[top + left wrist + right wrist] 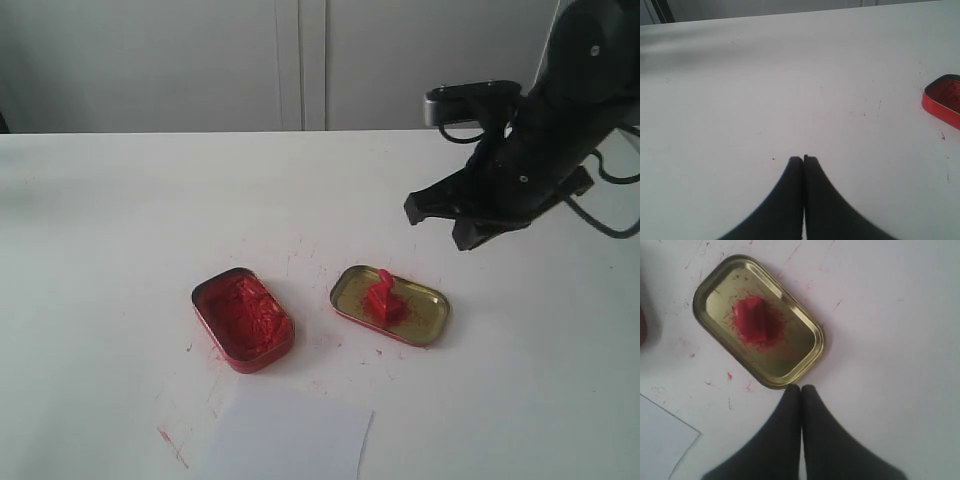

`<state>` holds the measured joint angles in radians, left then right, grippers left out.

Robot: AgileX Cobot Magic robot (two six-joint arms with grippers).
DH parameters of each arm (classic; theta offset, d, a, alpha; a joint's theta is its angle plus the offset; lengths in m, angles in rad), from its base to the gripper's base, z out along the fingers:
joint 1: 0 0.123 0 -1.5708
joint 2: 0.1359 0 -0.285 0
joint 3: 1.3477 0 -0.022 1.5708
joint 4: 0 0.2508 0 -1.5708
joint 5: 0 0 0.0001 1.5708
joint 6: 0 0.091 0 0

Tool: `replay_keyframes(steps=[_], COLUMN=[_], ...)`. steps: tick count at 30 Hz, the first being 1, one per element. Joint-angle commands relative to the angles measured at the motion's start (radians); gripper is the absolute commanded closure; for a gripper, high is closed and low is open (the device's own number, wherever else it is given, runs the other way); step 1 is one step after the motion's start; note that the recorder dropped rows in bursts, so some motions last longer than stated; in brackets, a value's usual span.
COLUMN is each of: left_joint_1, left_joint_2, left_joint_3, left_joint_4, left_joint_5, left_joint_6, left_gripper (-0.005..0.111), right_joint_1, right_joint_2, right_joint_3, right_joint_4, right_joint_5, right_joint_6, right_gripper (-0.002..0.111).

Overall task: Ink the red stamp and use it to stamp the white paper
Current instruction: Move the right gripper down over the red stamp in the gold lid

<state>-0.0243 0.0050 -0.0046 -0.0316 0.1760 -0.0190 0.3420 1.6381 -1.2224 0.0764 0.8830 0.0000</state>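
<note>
Here, starting at the left, the left gripper (803,159) hangs over bare table (100,250) with its two dark fingers pressed flat together and nothing between them. The ink tin (243,318) only clips the edge of its camera's view, so this arm is well away from the work.

The ink tin sits left of centre, full of red paste. The white paper (285,435) lies flat nearer the front edge, below the gap between tin and lid.

Right of the tin, apart from it, is the gold lid (425,310). Its long axis runs on a slant from back-left to front-right. The red stamp (382,295) stands inside it, toward the lid's left half, base down on a red smear and knob pointing up.

Further right and farther back, the right arm (540,150) hovers above the table. From it the stamp lies forward, to the left and lower down, so this is plainly the nearer arm. The right gripper (801,388) is clenched, fingertips touching each other and holding nothing; in its own camera they show just off the lid's rim, clear of the stamp. Judging by that, the fingers need to part before they can come down around the knob.
</note>
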Motion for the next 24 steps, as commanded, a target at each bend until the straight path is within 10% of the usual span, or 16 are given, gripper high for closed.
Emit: replay_keyframes(steps=[1,17,24], left_joint_1=[0.0,0.0,0.0], left_joint_2=[-0.005,-0.005,-0.005], left_joint_3=[0.005,0.005,0.005], left_joint_4=[-0.005,-0.005,-0.005], left_joint_5=[-0.004,-0.004,-0.004], left_joint_6=[-0.004,-0.004,-0.004], left_gripper=[0.107,0.107,0.107], right_joint_1=[0.036,0.151,0.156], right_joint_2=[0.073,0.293,0.325], right_joint_3=[-0.077,-0.287,-0.294], right_joint_4=[-0.006,-0.076,-0.096], right_joint_5=[0.039,0.109,0.106], right_joint_6=[0.008,0.015,0.019], right_gripper=[0.108,0.108,0.086])
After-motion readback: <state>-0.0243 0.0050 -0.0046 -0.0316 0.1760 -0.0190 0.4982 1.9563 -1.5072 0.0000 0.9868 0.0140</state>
